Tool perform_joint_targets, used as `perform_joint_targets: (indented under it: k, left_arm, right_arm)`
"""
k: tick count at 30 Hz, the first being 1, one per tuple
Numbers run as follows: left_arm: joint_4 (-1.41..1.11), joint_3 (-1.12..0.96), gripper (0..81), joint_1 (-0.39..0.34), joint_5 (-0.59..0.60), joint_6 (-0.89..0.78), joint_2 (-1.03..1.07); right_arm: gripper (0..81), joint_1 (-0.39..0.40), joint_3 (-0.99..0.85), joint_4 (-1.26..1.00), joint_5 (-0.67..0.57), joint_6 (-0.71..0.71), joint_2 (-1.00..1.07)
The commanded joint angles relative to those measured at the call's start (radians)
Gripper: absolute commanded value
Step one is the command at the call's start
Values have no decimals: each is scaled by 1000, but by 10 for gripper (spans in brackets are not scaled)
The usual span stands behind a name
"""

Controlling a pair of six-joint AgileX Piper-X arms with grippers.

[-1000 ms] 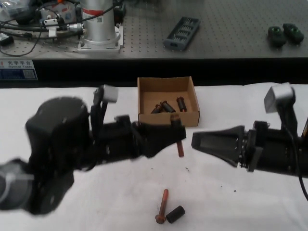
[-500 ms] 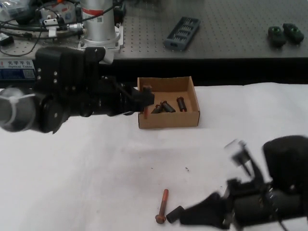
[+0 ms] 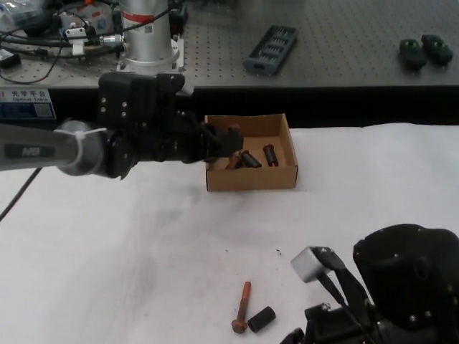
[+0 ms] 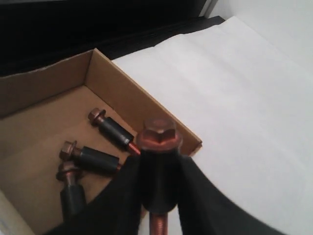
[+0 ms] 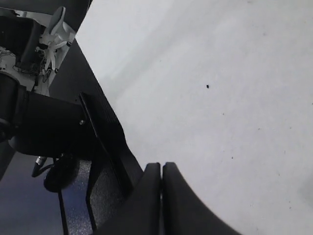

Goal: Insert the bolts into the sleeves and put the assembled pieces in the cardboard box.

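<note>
My left gripper (image 4: 159, 188) is shut on an assembled piece (image 4: 157, 161), a copper bolt in a black sleeve, and holds it above the cardboard box (image 4: 142, 103). In the high view this gripper (image 3: 231, 140) sits over the left part of the box (image 3: 251, 178). Three assembled pieces (image 4: 95, 157) lie on the box floor (image 3: 249, 158). A loose copper bolt (image 3: 243, 307) and a loose black sleeve (image 3: 262, 318) lie side by side on the white cloth near the front. My right gripper (image 5: 162, 196) is shut with nothing in it, low at the front right, just right of the sleeve.
The right arm's bulky body (image 3: 405, 294) fills the front right corner. Behind the cloth a dark bench carries a metal column (image 3: 147, 36), a slotted grey holder (image 3: 271, 47) and two dark green parts (image 3: 425, 50). The cloth's middle and right side are bare.
My left arm carried the assembled piece from the cloth's middle back to over the box. My right arm swung down from mid right to the front edge beside the loose sleeve.
</note>
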Motion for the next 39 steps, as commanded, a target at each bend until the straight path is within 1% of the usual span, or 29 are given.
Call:
perform_joint_targets:
  k: [1,5,9,11,12,13,15,16,17,18,22,26,28,31,34,36,39]
  left_arm:
    - [-16,-67,83,0,-10,28,29]
    - [27,-137,83,0,-21,43,73]
    - [79,-171,84,0,-80,94,96]
    - [83,-171,110,0,-89,141,96]
    - [83,-171,137,0,-89,157,96]
    - [83,-171,186,0,-92,165,96]
    - [83,-171,308,0,-95,166,96]
    - [86,-171,387,0,-93,166,96]
    - [95,-171,448,0,-85,156,92]
    - [117,-171,466,0,-83,156,88]
    - [227,-171,421,-4,-50,176,51]
    - [323,-171,417,-4,-49,226,-14]
    - [400,-171,417,-4,-51,287,-52]
    - [556,-171,398,-4,-117,447,-110]
    - [722,-171,375,-4,-236,602,-146]
    - [815,-171,366,4,-329,631,-159]
    - [901,-167,365,26,-364,619,-172]
  right_arm:
    - [43,10,21,24,7,-24,-34]
    - [43,15,65,22,7,-22,-64]
    - [43,15,107,22,21,0,-92]
    - [43,15,117,22,23,0,-105]
    - [43,15,118,22,25,0,-110]
    - [43,15,118,22,26,0,-112]
    - [43,15,118,22,28,0,-118]
    - [43,15,118,22,28,0,-120]
    - [43,15,118,22,28,0,-120]
    - [43,15,118,22,33,0,-119]
    - [43,15,118,22,92,47,-119]
    - [43,15,118,19,97,48,-119]
    - [43,8,116,18,97,48,-119]
    - [43,-18,100,5,111,71,-119]
    - [43,-51,52,5,140,60,-119]
    - [43,-62,23,8,194,40,-119]
    - [43,-67,-19,58,286,-8,-117]
